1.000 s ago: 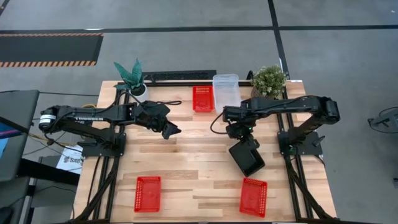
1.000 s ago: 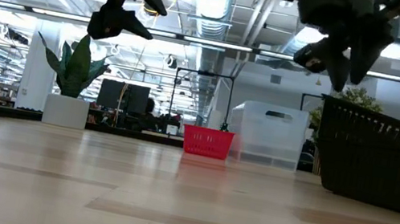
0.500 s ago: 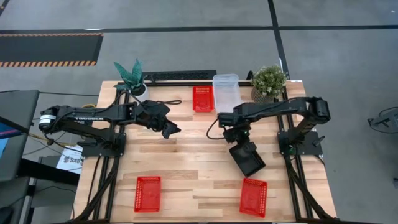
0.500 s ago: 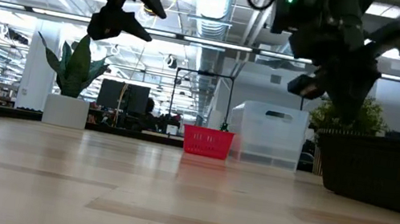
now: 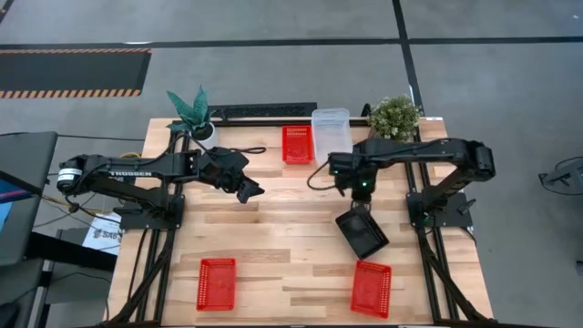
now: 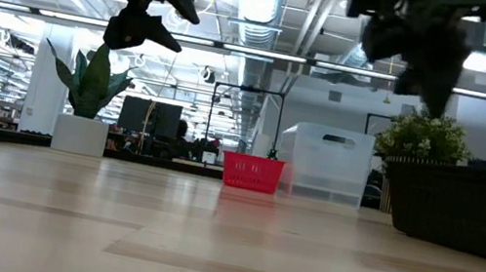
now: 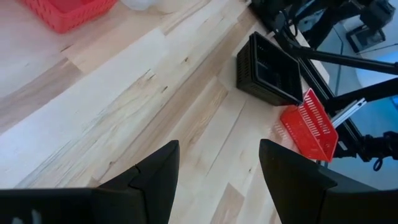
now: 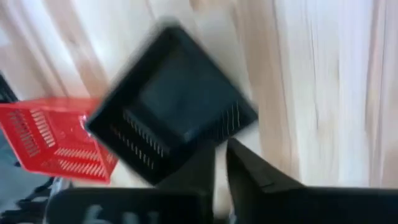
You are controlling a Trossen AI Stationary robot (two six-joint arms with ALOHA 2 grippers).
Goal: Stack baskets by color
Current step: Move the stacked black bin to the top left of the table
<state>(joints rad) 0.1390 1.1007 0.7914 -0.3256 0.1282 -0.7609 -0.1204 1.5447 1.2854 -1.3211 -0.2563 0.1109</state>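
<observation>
- Two worries: my right tool (image 5: 361, 202), fingers nearly pressed together, empty, hangs above the black basket (image 5: 363, 232); descending now could shove it crooked.
- Left tool (image 5: 250, 191) spread, idle mid-left.

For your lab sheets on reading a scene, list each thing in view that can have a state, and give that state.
black basket: flat on the table, turned askew, not gripped.
red basket at the back: upright, beside the clear basket.
clear basket: upright at the back edge.
red basket front left: flat, alone.
red basket front right: flat, just in front of the black one.
left gripper: open, empty, raised.
right gripper: nearly shut, above the black basket, holding nothing.
</observation>
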